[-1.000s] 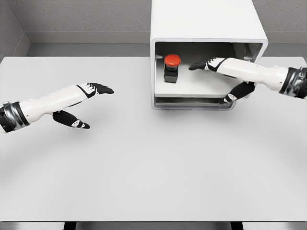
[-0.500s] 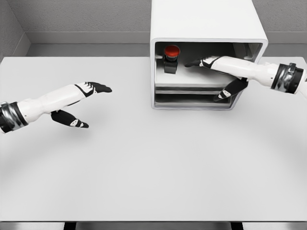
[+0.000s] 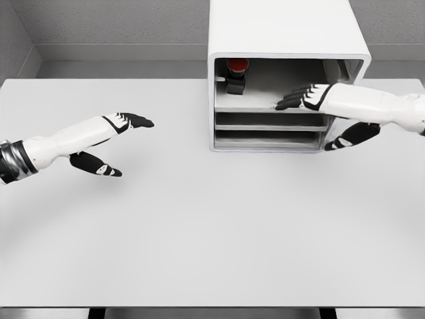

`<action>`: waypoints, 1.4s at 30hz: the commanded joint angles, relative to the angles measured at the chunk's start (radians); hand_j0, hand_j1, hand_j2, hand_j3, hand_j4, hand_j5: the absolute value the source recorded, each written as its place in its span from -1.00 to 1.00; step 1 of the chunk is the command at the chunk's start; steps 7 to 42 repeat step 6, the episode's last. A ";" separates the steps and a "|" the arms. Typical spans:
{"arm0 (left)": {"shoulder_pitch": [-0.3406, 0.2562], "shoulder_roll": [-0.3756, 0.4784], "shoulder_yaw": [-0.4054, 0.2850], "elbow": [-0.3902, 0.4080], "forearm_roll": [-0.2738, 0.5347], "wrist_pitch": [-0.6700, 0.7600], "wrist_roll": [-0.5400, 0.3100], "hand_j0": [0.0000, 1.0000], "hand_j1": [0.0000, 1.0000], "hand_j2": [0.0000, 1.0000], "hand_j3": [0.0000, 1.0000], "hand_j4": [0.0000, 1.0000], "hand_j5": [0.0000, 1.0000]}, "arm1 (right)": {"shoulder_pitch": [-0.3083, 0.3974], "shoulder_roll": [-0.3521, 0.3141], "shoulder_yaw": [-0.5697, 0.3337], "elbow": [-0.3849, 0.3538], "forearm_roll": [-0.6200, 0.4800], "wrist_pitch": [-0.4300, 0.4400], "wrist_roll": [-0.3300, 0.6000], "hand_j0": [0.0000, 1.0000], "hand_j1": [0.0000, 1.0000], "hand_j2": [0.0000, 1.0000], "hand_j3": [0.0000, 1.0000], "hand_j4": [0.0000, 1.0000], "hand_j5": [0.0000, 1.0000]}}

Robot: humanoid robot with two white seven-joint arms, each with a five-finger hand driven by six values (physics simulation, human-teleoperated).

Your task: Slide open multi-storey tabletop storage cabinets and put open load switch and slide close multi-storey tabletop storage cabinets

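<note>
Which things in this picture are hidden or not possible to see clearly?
- Load switch: its top is cut by the cabinet roof, head view.
- Right hand: whether it touches the top drawer is unclear.
- Lower drawers' contents: hidden behind their fronts.
- Left hand: forearm cut off by the left edge.

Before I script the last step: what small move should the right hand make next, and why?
Probably draw the right hand back out of the cabinet. The red-button switch already sits deep on the top drawer, which looks pushed in; the left hand hovers idle over the table.

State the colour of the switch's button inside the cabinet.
Red, on a black base: load switch in the cabinet, head view.
</note>
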 commanded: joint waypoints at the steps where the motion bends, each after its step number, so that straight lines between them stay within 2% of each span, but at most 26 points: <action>1: -0.002 0.001 0.001 0.001 0.007 0.001 0.001 1.00 1.00 1.00 1.00 1.00 1.00 | 0.006 -0.123 0.005 -0.039 -0.008 0.003 -0.046 1.00 1.00 1.00 1.00 1.00 1.00; 3: 0.000 0.001 0.001 0.001 0.007 0.001 0.001 1.00 1.00 1.00 1.00 1.00 1.00 | 0.074 -0.214 0.003 -0.068 -0.002 0.003 -0.046 1.00 1.00 1.00 1.00 1.00 1.00; 5: -0.002 0.001 0.001 0.001 0.007 0.001 -0.001 1.00 1.00 1.00 1.00 1.00 1.00 | 0.103 -0.270 -0.004 -0.068 -0.005 0.003 -0.046 1.00 1.00 1.00 1.00 1.00 1.00; 6: 0.000 0.001 0.001 0.001 0.007 0.001 -0.001 1.00 1.00 1.00 1.00 1.00 1.00 | 0.118 -0.324 -0.004 -0.065 -0.006 0.003 -0.049 1.00 1.00 1.00 1.00 1.00 1.00; 42: 0.000 0.001 0.001 0.001 0.007 0.001 -0.001 1.00 1.00 1.00 1.00 1.00 1.00 | 0.118 -0.324 -0.004 -0.065 -0.006 0.003 -0.049 1.00 1.00 1.00 1.00 1.00 1.00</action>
